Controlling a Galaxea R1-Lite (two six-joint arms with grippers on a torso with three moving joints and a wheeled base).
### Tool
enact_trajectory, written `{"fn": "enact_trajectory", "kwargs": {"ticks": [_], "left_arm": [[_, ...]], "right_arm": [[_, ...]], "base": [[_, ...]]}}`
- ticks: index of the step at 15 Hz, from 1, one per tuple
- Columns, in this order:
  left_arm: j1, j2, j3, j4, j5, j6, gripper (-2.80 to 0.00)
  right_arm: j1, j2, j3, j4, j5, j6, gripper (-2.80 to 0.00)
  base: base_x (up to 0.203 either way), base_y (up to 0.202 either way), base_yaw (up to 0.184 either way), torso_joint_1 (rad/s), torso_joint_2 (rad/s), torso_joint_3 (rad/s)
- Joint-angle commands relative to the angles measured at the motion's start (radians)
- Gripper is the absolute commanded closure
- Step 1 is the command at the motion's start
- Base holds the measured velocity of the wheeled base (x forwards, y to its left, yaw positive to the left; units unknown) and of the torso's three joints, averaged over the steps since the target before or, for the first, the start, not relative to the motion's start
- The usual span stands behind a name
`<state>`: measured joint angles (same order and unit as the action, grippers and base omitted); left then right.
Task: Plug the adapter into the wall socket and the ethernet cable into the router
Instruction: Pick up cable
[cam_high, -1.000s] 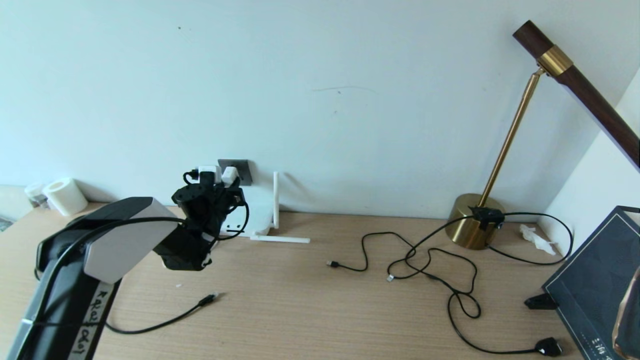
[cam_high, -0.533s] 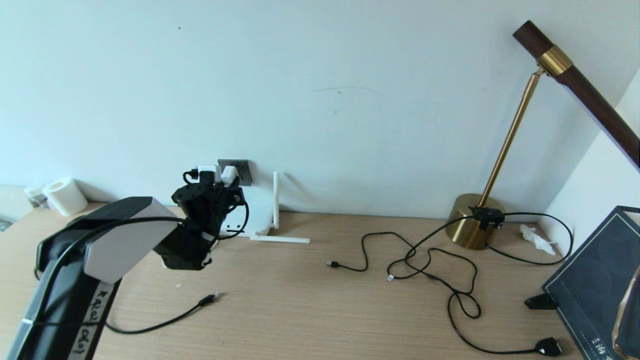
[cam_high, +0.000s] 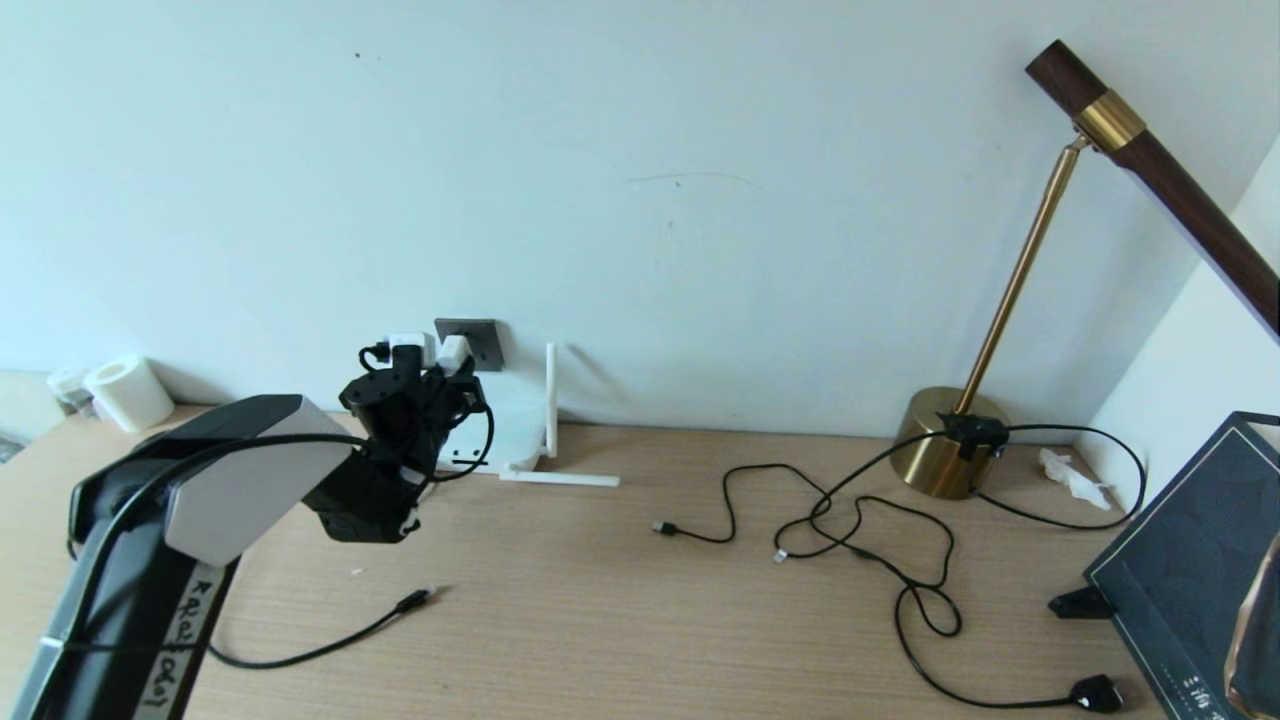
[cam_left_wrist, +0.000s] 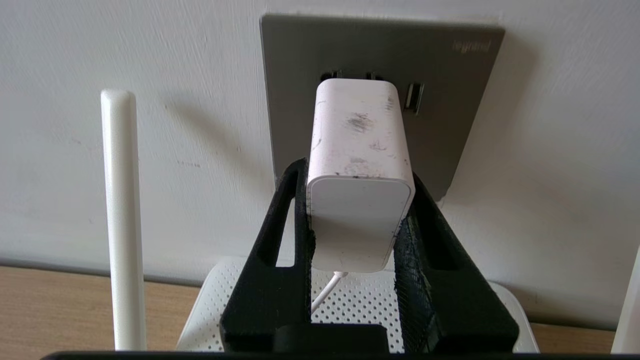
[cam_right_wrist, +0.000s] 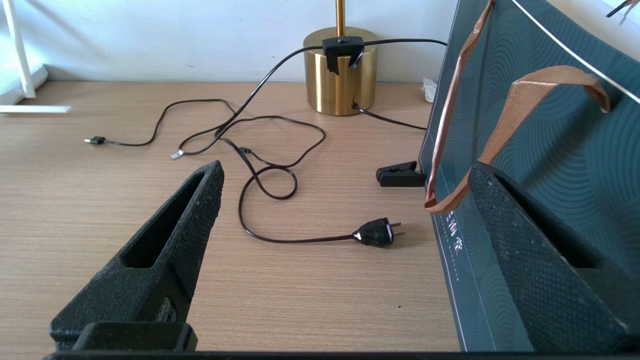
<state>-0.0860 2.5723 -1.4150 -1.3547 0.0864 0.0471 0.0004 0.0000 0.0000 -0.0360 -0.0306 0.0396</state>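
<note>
My left gripper (cam_left_wrist: 356, 175) is shut on the adapter (cam_left_wrist: 360, 150), a white rounded block with a thin white cord hanging from it. The adapter's front end is up against the dark grey wall socket (cam_left_wrist: 450, 100), and a short stretch of its prongs shows at the holes. In the head view the left gripper (cam_high: 440, 365) and adapter (cam_high: 455, 352) are at the wall socket (cam_high: 482, 340). Directly below lies the white router (cam_left_wrist: 350, 305), with one antenna (cam_left_wrist: 120, 215) upright. The ethernet cable (cam_high: 330, 645) lies loose on the desk, plug (cam_high: 415, 600) free. My right gripper (cam_right_wrist: 346, 172) hangs open and empty.
A brass lamp base (cam_high: 945, 455) stands at the back right, its black cord looping to a plug (cam_high: 1095, 692). A thin black cable (cam_high: 700, 530) lies mid-desk. A dark green bag (cam_high: 1190, 570) and a black clip (cam_high: 1080, 603) sit at the right edge. A tissue roll (cam_high: 128, 392) is far left.
</note>
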Motion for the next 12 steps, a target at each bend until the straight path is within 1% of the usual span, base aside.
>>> {"fn": "enact_trajectory", "kwargs": {"ticks": [1,4,6,12], "left_arm": [[0.0,0.005,0.022,-0.018,0.0,-0.001,0.0],[0.0,0.009,0.031,-0.038,0.001,-0.001,0.0],[0.0,0.006,0.048,-0.04,0.0,-0.001,0.0],[-0.001,0.002,0.048,-0.041,0.0,-0.001,0.0]], "right_arm": [[0.0,0.0,0.011,-0.001,0.0,0.0,-2.8],[0.0,0.0,0.011,-0.001,0.0,0.0,-2.8],[0.0,0.0,0.011,-0.001,0.0,0.0,-2.8],[0.0,0.0,0.011,-0.001,0.0,0.0,-2.8]], "base": [[0.0,0.0,0.0,0.0,0.0,0.0],[0.0,0.0,0.0,0.0,0.0,0.0],[0.0,0.0,0.0,0.0,0.0,0.0],[0.0,0.0,0.0,0.0,0.0,0.0]]}}
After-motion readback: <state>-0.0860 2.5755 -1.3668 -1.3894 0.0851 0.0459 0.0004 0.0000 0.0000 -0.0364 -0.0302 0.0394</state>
